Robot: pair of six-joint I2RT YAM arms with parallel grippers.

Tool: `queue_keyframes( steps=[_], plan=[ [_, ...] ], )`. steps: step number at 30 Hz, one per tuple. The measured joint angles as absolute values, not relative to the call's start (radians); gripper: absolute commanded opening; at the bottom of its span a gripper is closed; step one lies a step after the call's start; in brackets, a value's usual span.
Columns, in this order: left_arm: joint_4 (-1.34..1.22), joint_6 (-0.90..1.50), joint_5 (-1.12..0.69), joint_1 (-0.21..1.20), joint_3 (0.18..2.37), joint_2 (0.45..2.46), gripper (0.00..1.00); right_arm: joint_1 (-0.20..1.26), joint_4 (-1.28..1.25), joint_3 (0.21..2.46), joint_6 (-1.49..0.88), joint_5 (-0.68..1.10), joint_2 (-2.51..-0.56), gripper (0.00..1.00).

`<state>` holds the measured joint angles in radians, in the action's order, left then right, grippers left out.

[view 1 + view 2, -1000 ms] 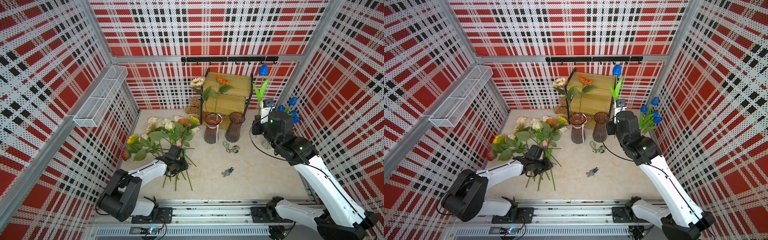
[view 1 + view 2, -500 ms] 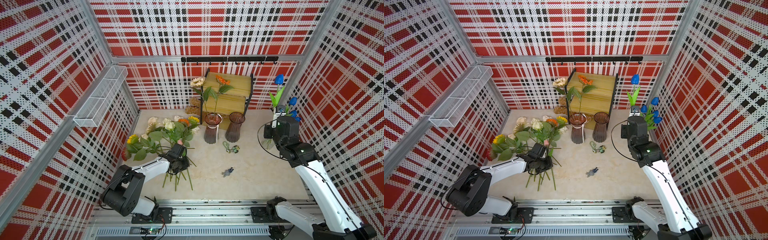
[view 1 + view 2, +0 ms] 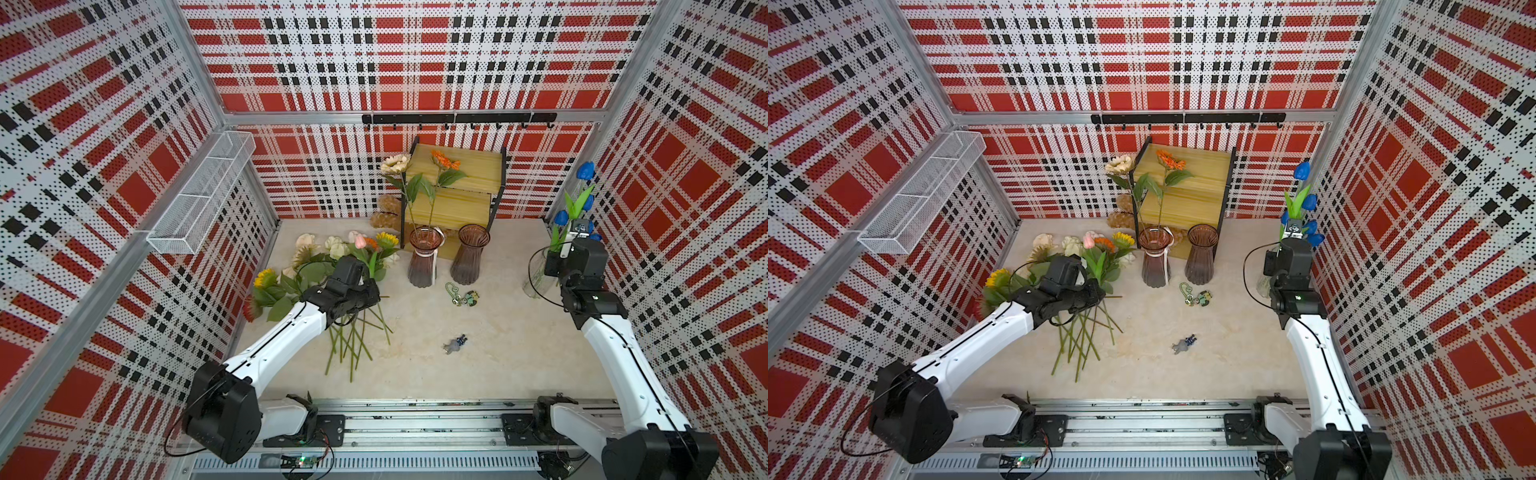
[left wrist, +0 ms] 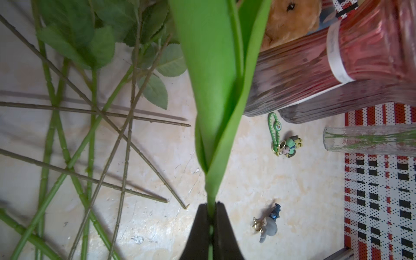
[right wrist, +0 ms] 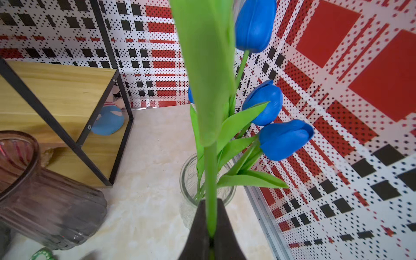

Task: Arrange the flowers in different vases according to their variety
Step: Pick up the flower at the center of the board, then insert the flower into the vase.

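My left arm reaches low over the worktop's (image 3: 478,365) left side, wrist bent above the loose flowers (image 3: 332,249). My left pincer (image 4: 211,209) is clamped on a broad-leaved green stem (image 4: 213,90) over the crossed stalks. My right arm rises by the right edge. My right pincer (image 5: 211,217) is closed on a blue tulip (image 3: 586,170), held upright over the clear vase (image 5: 185,180), where other tulips (image 5: 265,105) stand. The pink vase (image 3: 424,257) and brown vase (image 3: 469,257) sit before the shelf (image 3: 457,170) at the back edge. The worktop is pale and marbled, and red plaid walls (image 3: 374,62) enclose it.
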<state>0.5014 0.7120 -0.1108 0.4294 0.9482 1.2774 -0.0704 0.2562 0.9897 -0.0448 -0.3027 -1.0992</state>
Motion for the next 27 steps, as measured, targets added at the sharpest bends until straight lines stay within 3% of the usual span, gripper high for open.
queue_keyframes(
  steps=[11,27],
  plan=[
    [0.552,0.701,-0.128,0.352,0.944,1.22,0.0,-0.123,0.089,1.022,-0.046,-0.204,-1.177,0.0],
    [0.563,0.702,-0.128,0.347,0.931,1.214,0.0,-0.147,-0.104,1.023,-0.045,-0.17,-1.301,0.0]
  ],
)
